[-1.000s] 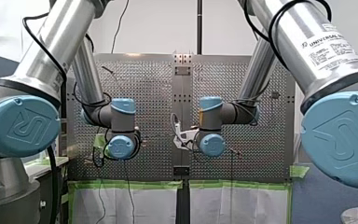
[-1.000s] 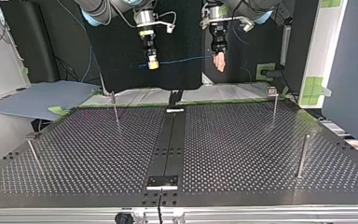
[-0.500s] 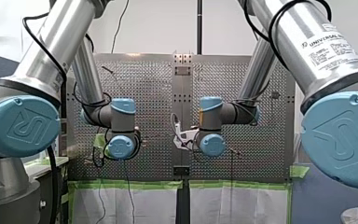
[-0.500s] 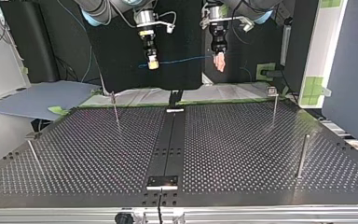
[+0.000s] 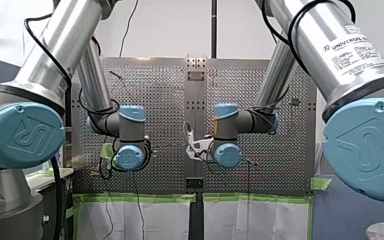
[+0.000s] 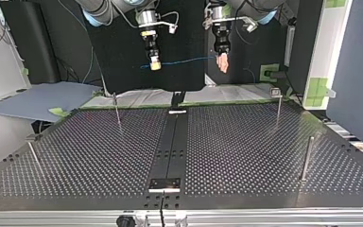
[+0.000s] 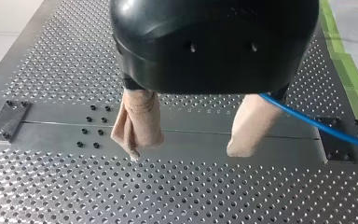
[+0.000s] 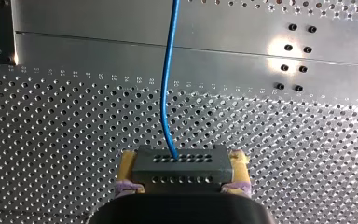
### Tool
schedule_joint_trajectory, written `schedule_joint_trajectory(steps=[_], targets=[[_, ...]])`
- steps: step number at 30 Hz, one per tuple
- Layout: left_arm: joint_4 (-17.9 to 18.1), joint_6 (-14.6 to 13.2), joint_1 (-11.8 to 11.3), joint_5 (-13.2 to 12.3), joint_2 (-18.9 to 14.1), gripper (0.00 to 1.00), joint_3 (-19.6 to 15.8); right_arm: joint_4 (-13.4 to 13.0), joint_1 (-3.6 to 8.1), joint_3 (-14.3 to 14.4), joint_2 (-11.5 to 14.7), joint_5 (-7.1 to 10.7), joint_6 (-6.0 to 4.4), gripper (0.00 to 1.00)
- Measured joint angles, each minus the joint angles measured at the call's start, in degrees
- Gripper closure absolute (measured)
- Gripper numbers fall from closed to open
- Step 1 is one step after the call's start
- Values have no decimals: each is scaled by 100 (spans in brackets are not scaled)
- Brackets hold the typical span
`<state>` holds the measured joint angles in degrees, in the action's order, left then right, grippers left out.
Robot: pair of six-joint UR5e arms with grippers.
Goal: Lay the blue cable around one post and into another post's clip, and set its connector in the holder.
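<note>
Nothing has shifted — my right gripper (image 6: pixel 155 65) stays clamped on the connector (image 8: pixel 182 169), my left gripper (image 7: pixel 186 150) has its fingers apart beside the blue cable (image 8: pixel 166 93) — routing not begun.

The cable (image 8: pixel 167 93) is bright blue, its connector (image 8: pixel 182 175) dark grey with two rows of holes. My right end effector (image 8: pixel 182 158) has yellow pads (image 8: pixel 128 164), my left end effector (image 7: pixel 185 152) beige ones. The desk (image 7: pixel 121 196) is silver, evenly perforated.
</note>
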<state>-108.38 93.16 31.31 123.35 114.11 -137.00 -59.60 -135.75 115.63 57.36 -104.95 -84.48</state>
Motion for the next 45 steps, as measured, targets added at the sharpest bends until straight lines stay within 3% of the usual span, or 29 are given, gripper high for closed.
schedule_joint_trajectory(steps=[45], targets=[[0,0,0,0,0,0,0,0,0,0,0,0,0,100]])
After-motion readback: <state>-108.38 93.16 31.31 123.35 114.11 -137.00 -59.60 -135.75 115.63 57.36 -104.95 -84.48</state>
